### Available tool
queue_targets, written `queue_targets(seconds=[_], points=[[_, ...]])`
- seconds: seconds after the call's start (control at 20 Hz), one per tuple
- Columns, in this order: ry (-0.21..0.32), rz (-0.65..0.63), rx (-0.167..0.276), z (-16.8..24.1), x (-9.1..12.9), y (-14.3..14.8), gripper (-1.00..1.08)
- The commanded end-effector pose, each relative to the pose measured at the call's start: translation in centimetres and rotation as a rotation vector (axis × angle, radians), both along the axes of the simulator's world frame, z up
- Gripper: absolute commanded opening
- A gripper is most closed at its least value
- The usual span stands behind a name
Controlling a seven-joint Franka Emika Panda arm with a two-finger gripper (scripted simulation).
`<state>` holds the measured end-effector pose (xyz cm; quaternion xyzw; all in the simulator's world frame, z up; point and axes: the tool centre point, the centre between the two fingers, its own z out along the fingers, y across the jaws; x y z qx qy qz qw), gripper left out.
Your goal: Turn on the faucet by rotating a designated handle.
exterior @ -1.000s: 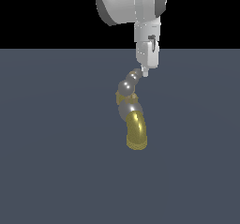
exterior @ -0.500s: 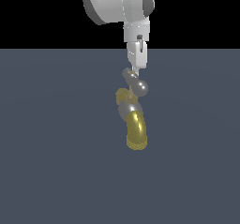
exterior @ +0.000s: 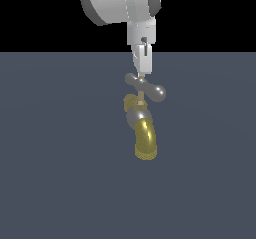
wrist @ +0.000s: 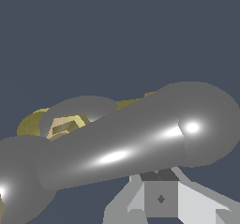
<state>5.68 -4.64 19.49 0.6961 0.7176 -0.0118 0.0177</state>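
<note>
faucet handle sits just under the pincer, fingers together, gripping nothing.

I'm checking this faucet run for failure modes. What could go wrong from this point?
The claw sits by the handle near a rounded end rather than at its middle, so a push may slide off the glossy bar and turn it little. Pressing downward might load the faucet instead of rotating the handle.

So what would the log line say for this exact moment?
task: turn faucet | gripper: touching handle from above | jaws: unclear
</note>
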Motion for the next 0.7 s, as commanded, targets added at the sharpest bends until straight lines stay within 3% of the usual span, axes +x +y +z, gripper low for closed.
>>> queue_targets(seconds=[0.0,0.65], points=[[0.011,0.068,0.027,0.0,-0.8,5.5,-1.0],[0.011,0.106,0.041,0.2,-3.6,11.1,-1.0]])
